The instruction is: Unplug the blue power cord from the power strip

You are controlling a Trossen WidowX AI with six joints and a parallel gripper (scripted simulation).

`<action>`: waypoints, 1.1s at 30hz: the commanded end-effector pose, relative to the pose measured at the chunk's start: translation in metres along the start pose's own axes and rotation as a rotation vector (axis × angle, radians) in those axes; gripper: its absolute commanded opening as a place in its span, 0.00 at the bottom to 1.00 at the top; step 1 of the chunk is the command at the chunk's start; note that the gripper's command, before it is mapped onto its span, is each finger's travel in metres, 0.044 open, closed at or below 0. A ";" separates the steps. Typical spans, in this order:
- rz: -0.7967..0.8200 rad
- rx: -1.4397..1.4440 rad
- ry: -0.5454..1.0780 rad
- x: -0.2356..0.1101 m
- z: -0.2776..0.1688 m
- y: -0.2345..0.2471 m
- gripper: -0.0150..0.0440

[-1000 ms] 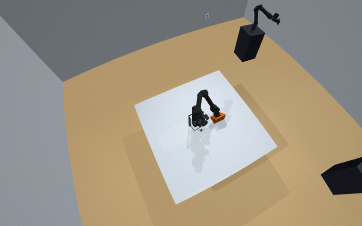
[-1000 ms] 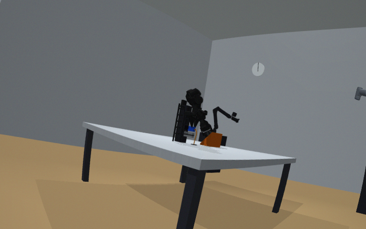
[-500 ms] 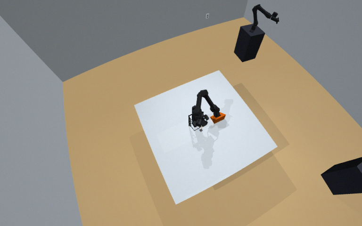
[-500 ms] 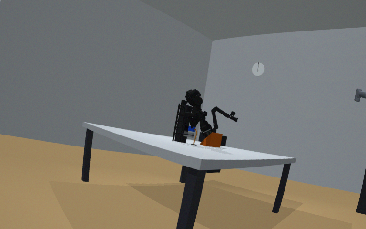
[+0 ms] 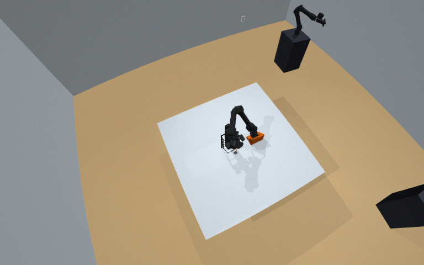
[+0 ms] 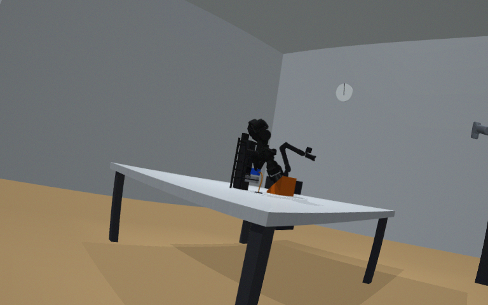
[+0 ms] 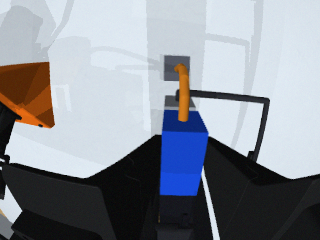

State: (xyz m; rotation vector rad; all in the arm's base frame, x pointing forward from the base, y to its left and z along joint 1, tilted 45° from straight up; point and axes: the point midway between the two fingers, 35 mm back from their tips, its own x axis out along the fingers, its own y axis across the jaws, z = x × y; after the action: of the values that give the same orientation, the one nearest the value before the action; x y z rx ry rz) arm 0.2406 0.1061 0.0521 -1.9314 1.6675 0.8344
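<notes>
The blue plug (image 6: 255, 172) (image 7: 183, 162) is between the fingers of my gripper (image 6: 257, 169) (image 7: 182, 142), which is shut on it. One finger lies against each side. An orange cord (image 6: 261, 181) (image 7: 184, 95) curves from the plug's end down to a small dark grey base (image 6: 258, 192) (image 7: 176, 74) on the table. The black upright body (image 6: 239, 174) beside the plug appears to be the power strip; in the wrist view it shows partly below the plug. Whether the plug is seated in it cannot be told. My arm hides the plug in the top view.
A thin black wire frame (image 5: 222, 141) (image 6: 235, 163) (image 7: 266, 120) stands beside the strip. The orange wedge-shaped block (image 5: 255, 138) (image 6: 286, 186) (image 7: 30, 95) is at my arm's base on the white table (image 5: 200, 200) (image 6: 201, 190). A second arm (image 5: 297, 20) stands on a black pedestal beyond the table.
</notes>
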 end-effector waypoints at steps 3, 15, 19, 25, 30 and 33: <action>-0.005 -0.001 -0.026 -0.003 0.020 -0.001 0.25; -0.007 -0.002 -0.027 -0.006 0.040 -0.001 0.25; -0.007 -0.003 -0.028 -0.007 0.046 0.000 0.25; -0.008 -0.003 -0.025 -0.003 0.042 0.001 0.39; -0.008 -0.003 -0.024 -0.002 0.040 0.001 0.61; -0.008 -0.003 -0.024 -0.002 0.040 0.001 0.74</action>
State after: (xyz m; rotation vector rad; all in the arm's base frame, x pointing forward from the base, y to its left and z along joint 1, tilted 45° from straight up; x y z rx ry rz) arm 0.2331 0.1345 0.0237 -1.9164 1.6523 0.8540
